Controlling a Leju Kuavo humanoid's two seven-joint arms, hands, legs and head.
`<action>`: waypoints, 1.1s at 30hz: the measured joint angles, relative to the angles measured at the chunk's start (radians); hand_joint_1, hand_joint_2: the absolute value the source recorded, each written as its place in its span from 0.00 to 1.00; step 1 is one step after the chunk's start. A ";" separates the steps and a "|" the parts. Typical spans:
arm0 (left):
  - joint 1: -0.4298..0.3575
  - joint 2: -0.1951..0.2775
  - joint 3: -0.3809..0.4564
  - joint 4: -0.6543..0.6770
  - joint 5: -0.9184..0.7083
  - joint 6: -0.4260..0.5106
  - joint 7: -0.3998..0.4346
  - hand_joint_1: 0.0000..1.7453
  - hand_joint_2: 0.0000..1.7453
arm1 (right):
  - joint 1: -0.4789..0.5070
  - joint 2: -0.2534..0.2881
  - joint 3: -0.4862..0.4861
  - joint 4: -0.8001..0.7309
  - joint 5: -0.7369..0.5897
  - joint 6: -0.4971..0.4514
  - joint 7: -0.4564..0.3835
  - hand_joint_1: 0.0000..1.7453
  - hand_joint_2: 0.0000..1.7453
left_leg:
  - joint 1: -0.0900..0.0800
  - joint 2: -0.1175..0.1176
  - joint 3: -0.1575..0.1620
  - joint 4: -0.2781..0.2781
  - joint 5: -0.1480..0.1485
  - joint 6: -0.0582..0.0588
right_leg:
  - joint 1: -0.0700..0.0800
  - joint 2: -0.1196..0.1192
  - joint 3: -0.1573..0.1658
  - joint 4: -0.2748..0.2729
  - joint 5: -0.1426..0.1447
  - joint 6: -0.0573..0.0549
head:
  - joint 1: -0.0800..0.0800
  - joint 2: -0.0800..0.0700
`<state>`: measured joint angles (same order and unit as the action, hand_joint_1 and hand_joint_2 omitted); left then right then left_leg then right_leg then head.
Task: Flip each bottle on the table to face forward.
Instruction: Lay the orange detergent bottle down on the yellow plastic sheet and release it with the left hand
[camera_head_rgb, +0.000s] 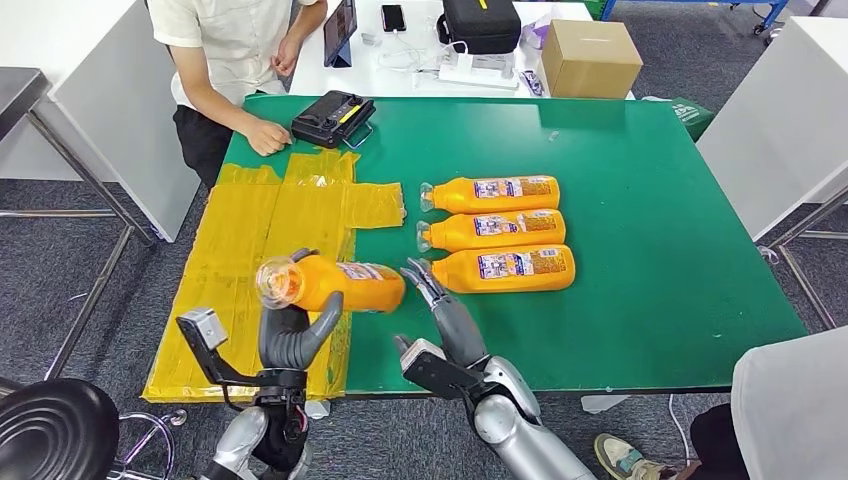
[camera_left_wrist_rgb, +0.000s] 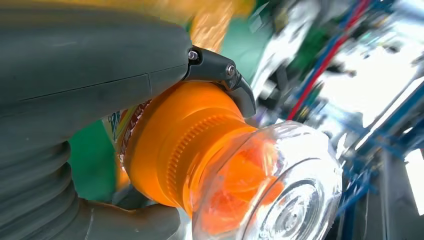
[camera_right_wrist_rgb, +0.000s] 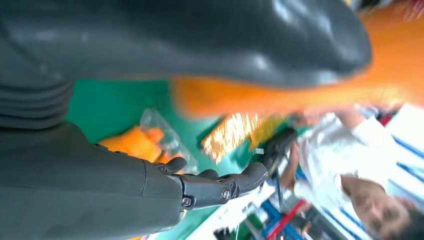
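Note:
Three orange bottles (camera_head_rgb: 495, 193) (camera_head_rgb: 495, 230) (camera_head_rgb: 510, 268) lie side by side on the green table (camera_head_rgb: 650, 200), labels up, clear caps to the left. My left hand (camera_head_rgb: 295, 335) grips a fourth orange bottle (camera_head_rgb: 345, 285) and holds it above the table's near left part, its clear cap (camera_head_rgb: 275, 282) pointing left. Up close, my left hand (camera_left_wrist_rgb: 75, 75) wraps the bottle's orange neck (camera_left_wrist_rgb: 190, 145) behind the clear cap (camera_left_wrist_rgb: 270, 190). My right hand (camera_head_rgb: 440, 300) reaches with fingers extended to the held bottle's base, beside the nearest lying bottle. Its thumb and fingers (camera_right_wrist_rgb: 220, 187) stand apart around a blurred orange bottle (camera_right_wrist_rgb: 300, 95).
A yellow taped sheet (camera_head_rgb: 270, 230) covers the table's left part. A black device (camera_head_rgb: 332, 117) lies at the far left corner, where a person (camera_head_rgb: 230, 40) sits. A cardboard box (camera_head_rgb: 590, 57) and black bag (camera_head_rgb: 480, 22) stand behind. Another person (camera_head_rgb: 790, 410) is at the near right.

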<state>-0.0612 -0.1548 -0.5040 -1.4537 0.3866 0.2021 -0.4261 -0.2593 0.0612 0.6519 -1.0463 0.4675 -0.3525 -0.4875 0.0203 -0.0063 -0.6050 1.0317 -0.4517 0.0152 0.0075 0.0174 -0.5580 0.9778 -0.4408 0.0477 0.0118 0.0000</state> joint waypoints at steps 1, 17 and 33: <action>0.002 0.002 0.007 -0.012 -0.066 0.050 -0.028 1.00 1.00 | 0.012 -0.002 -0.009 -0.017 0.009 -0.021 -0.008 0.00 0.00 | 0.000 0.000 0.000 0.000 0.000 0.000 | 0.000 0.000 0.000 0.000 0.000 0.000 | 0.000 0.000; 0.004 -0.010 0.159 -0.059 -1.250 0.493 0.104 1.00 1.00 | 0.152 -0.002 -0.123 -0.286 0.100 -0.119 -0.060 0.00 0.00 | 0.000 -0.002 0.000 0.000 0.001 -0.001 | 0.000 -0.001 -0.001 0.000 0.000 -0.001 | 0.000 0.000; -0.270 -0.010 0.170 0.394 -1.648 0.215 0.546 1.00 1.00 | 0.160 0.041 -0.155 -0.290 0.070 0.001 -0.078 0.00 0.00 | 0.000 -0.002 -0.002 0.000 0.005 -0.003 | 0.000 -0.003 -0.004 0.003 0.002 -0.004 | 0.000 0.000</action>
<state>-0.3309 -0.1647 -0.3342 -1.0598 -1.2613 0.4169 0.1196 -0.0998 0.1024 0.4965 -1.3359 0.5376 -0.3512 -0.5659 0.0203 -0.0086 -0.6074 1.0319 -0.4471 0.0126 0.0073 0.0143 -0.5617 0.9803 -0.4387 0.0441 0.0119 0.0000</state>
